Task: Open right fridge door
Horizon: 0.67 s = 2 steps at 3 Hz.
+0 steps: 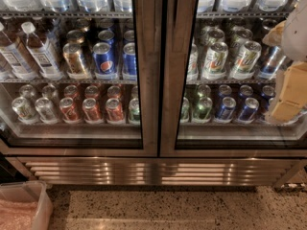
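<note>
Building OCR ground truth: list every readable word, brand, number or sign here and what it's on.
No lettering is legible anywhere.
Round red-white-blue Pepsi emblem, wordless: blue cans behind the left steel-framed glass door.
Green-and-white cans behind the right fridge door: print blurred.
White labels on brown plastic bottles: too small.
Cream-coloured gripper, right edge, before the right fridge door: no visible markings.

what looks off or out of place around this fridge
Nothing stands out. The right fridge door and the left door both sit flush and shut, and the cans stand upright in rows. The gripper is at the right edge of the view, in front of the right fridge door.
</note>
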Tool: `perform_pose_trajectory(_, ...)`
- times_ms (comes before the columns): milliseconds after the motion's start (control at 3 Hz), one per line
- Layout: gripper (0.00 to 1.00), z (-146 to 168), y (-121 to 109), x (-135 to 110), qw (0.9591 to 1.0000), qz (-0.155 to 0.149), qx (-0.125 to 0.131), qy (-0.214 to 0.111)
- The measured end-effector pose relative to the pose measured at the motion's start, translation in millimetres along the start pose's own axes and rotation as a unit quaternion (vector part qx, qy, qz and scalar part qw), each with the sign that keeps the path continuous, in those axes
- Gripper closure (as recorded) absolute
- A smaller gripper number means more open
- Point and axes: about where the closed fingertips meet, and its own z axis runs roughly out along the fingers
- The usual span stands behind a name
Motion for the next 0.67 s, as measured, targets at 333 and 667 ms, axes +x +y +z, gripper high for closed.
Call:
perform_pose_trajectory(333,0.00,0,0,0,1.0000,0.000,0.000,0.000)
perform_pose_trajectory(667,0.00,-2,-8,-11,0.9997,0.004,0.005,-0.022)
